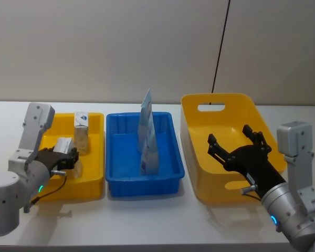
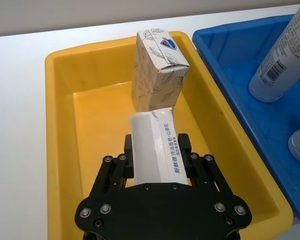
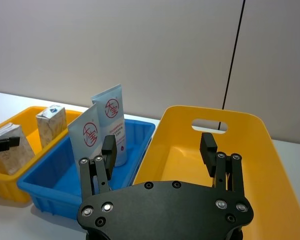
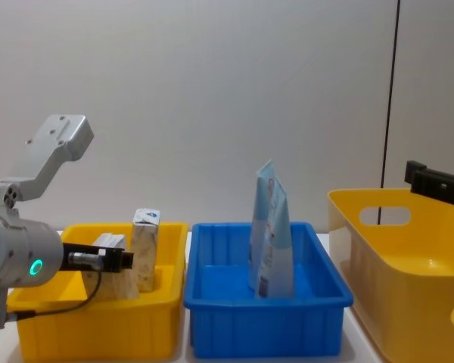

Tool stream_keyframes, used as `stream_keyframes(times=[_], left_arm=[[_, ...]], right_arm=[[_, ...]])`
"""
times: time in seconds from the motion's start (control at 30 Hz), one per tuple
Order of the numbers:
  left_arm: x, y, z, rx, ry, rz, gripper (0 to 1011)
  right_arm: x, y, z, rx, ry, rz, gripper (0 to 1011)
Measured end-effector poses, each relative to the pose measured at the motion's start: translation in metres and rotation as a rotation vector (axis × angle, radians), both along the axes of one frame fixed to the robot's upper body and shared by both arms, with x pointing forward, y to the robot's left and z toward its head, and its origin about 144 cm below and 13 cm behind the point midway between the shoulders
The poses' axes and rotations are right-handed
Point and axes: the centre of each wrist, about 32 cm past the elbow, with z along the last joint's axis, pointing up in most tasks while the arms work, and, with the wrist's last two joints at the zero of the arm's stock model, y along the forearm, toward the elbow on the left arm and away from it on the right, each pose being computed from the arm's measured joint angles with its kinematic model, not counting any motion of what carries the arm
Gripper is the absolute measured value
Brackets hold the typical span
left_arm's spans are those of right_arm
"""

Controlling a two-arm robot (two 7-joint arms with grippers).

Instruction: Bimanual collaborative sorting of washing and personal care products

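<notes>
My left gripper point(image 2: 157, 150) is closing on a beige soft pack point(image 2: 154, 145) with a white top, in the small yellow bin point(image 2: 65, 120). The same gripper point(image 1: 68, 156) shows in the head view over that bin point(image 1: 94, 181). A second beige pack point(image 2: 157, 67) stands upright just beyond the first one, also seen as pack point(image 1: 82, 131). Two pale blue-and-white tubes point(image 1: 148, 139) stand in the blue bin point(image 1: 168, 176). My right gripper point(image 1: 236, 144) hangs open and empty over the large yellow bin point(image 1: 199, 178).
The three bins sit side by side on a white table point(image 1: 147, 220), with a plain wall behind and a black cable point(image 1: 220, 47) running down it. Bare tabletop lies in front of the bins.
</notes>
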Motion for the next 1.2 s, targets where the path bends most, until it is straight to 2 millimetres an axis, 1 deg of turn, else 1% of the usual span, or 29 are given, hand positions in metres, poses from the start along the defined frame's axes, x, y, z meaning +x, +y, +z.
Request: stream_keyframes(times=[0.07,0.3,0.6,0.83,1.07,1.2], left_arm=[[0.0,0.0,0.0,0.0,0.0,0.0,429],[0.001,0.0,0.0,0.002,0.0,0.002,368],[0.001,0.0,0.0,0.002,0.0,0.001,364],[0.0,0.004,0.002,0.011,-0.01,-0.032,364],[-0.001,0.011,0.011,0.044,-0.051,-0.096,364],[-0.002,0.016,0.019,0.071,-0.095,-0.154,364]], right_arm=[[0.0,0.0,0.0,0.0,0.0,0.0,1002],[0.0,0.0,0.0,0.0,0.0,0.0,1002],[0.0,0.0,0.0,0.0,0.0,0.0,1002],[0.0,0.0,0.0,0.0,0.0,0.0,1002],[0.0,0.0,0.0,0.0,0.0,0.0,1002],[0.0,0.0,0.0,0.0,0.0,0.0,1002]])
